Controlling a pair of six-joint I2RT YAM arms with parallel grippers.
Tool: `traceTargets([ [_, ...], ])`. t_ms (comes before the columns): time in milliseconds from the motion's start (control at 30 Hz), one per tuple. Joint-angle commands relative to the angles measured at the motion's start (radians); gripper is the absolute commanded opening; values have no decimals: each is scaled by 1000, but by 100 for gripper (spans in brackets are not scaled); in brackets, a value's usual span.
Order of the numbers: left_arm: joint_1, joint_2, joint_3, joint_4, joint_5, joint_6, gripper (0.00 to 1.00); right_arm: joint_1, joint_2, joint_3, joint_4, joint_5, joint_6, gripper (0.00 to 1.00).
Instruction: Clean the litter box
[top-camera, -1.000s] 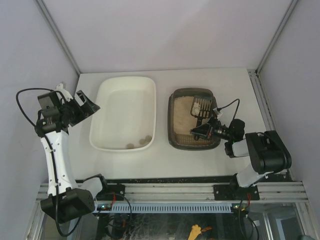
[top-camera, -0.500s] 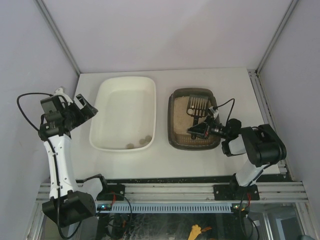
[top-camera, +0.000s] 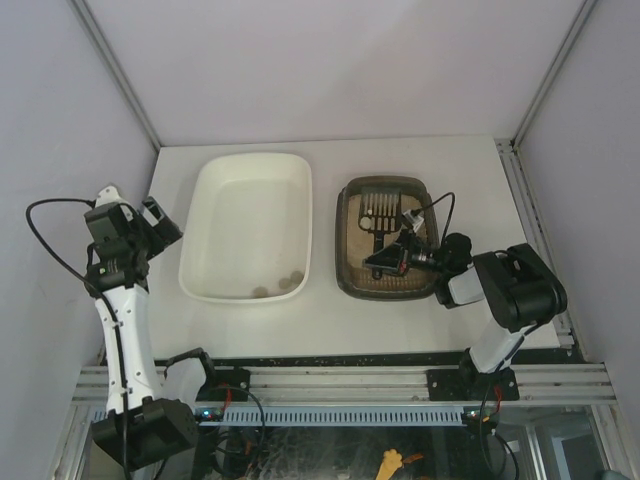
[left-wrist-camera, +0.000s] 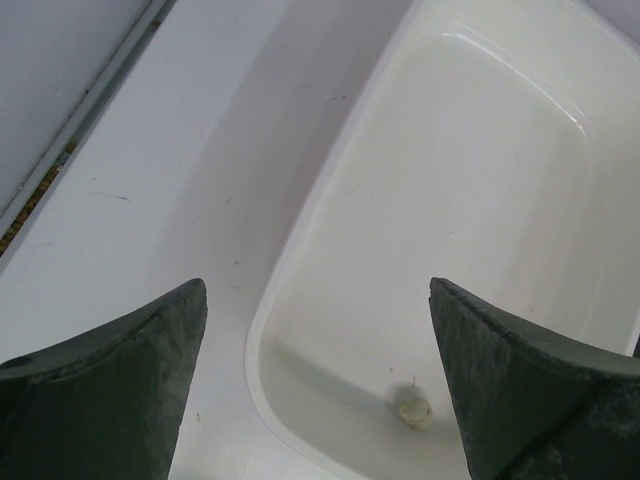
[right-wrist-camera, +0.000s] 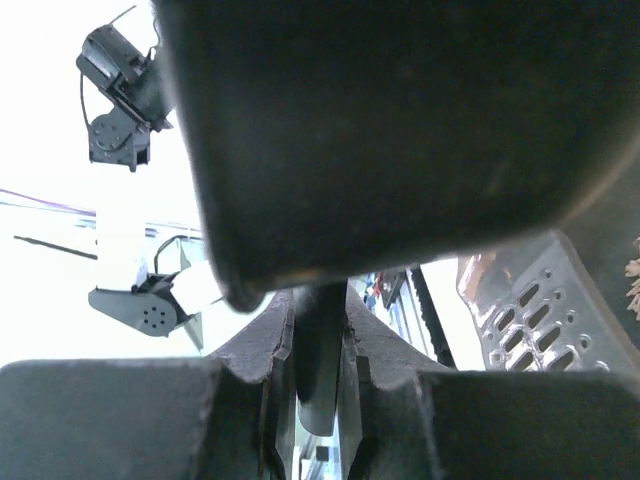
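Fingers (right-wrist-camera: 400, 120) on the right arm are clamped shut on the handle of the black slotted scoop (top-camera: 381, 212). The left fingers (left-wrist-camera: 120, 400) hang spread wide and empty near the left side of the cream tub (top-camera: 250, 200). A few clumps (top-camera: 290, 281) lie in the tub's near corner. The litter box (top-camera: 341, 250) sits on the counter (top-camera: 470, 170) right of centre, just beside the tub, and the scoop's head is held above the sand in its far half. Sifting looks to be the step in hand. Next, the scoop should finish sifting, stay level and cross to the tub.
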Motion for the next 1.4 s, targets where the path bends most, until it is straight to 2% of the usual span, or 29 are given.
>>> traceTargets([
  [0,5,-38,-42,86,-46,34,95,-69,20,-4,130,-1,48,0],
  [67,6,-46,-51,95,-46,42,96,-79,3,-12,128,7,40,0],
  [233,6,-44,-51,94,-30,40,95,66,-16,20,11,-5,-27,0],
  [333,6,-45,-52,96,-23,43,95,-5,11,-9,128,3,66,0],
  [433,5,-47,-52,92,-13,46,95,-80,-19,-31,126,8,65,0],
  [600,6,-41,-49,88,6,43,95,31,-30,-23,7,-10,-2,0],
  [667,4,-42,-49,88,14,40,95,-44,1,-51,129,-13,74,0],
  [767,5,-41,-47,85,17,41,95,-126,-39,-80,124,-11,58,0],
  [833,5,-36,-46,84,17,41,95,-67,-67,-62,41,-13,13,0],
  [933,6,-29,-45,85,28,33,94,38,-107,-24,-174,-8,-130,0],
  [967,5,-28,-45,86,30,29,94,33,-106,-25,-164,-16,-126,0],
  [1067,5,-34,-43,80,33,29,94,-119,-31,-69,112,-31,66,0],
  [1100,5,-34,-44,79,31,30,94,-147,-17,-73,127,-31,83,0],
  [1167,6,-31,-44,77,31,31,94,-107,-23,-70,108,-23,51,0],
  [1233,5,-26,-42,76,30,29,94,0,-43,-38,-38,-32,-40,0],
  [1300,4,-23,-39,76,32,27,94,30,-78,-28,-156,-24,-124,0],
  [1333,6,-23,-39,78,34,26,94,10,-78,-37,-145,-25,-110,0],
  [1367,6,-24,-40,79,35,27,94,-28,-64,-50,-50,-28,-59,0],
])
